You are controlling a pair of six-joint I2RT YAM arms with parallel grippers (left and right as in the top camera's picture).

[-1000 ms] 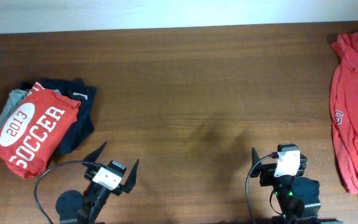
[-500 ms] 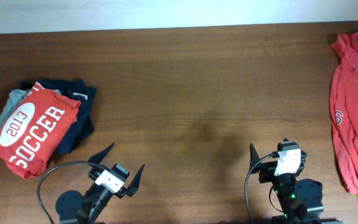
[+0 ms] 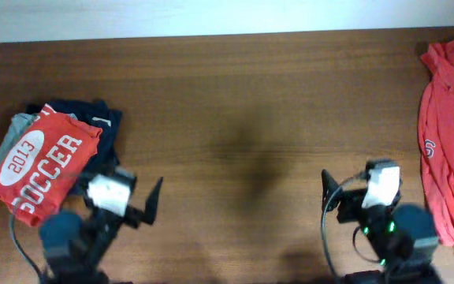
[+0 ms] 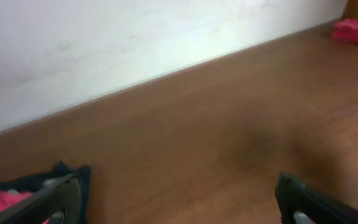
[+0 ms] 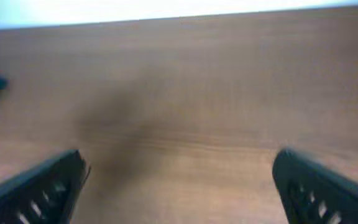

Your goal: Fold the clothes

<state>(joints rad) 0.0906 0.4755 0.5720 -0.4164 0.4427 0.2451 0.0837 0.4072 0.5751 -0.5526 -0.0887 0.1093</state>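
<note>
Left gripper (image 4: 179, 183): jaws spread wide, nothing between them, just bare wood. Right gripper (image 5: 178, 158): same, jaws wide apart and empty, only tabletop in the gap. I can't tell how high either one sits above the wood; both wrist views are blurred.

Outward from the left jaws: in the left wrist view, the left finger (image 4: 55, 196) overlaps a dark navy garment (image 3: 101, 126) at the frame's lower left. From overhead, that arm sits at the near-right corner of the folded red shirt printed "2013 SOCCER" (image 3: 42, 166). That shirt lies on top of the navy piece and a folded grey garment (image 3: 2, 150). The stack is by the table's left end.

Outward from the right jaws: open brown table (image 3: 243, 102) ahead, all the way to the far edge under the white wall (image 3: 211, 16).

Task item: the orange-red T-shirt (image 3: 440, 158) lies unfolded, bunched into a long strip along the table's right end. It runs from the far corner towards the near edge and is cut off by the frame's right side. A bit of dark print shows mid-strip. The right arm is just beside its lower part, on the left. I can't tell if they touch.

The wide middle of the table between the stack and the T-shirt is plain wood, with room to move both arms.
</note>
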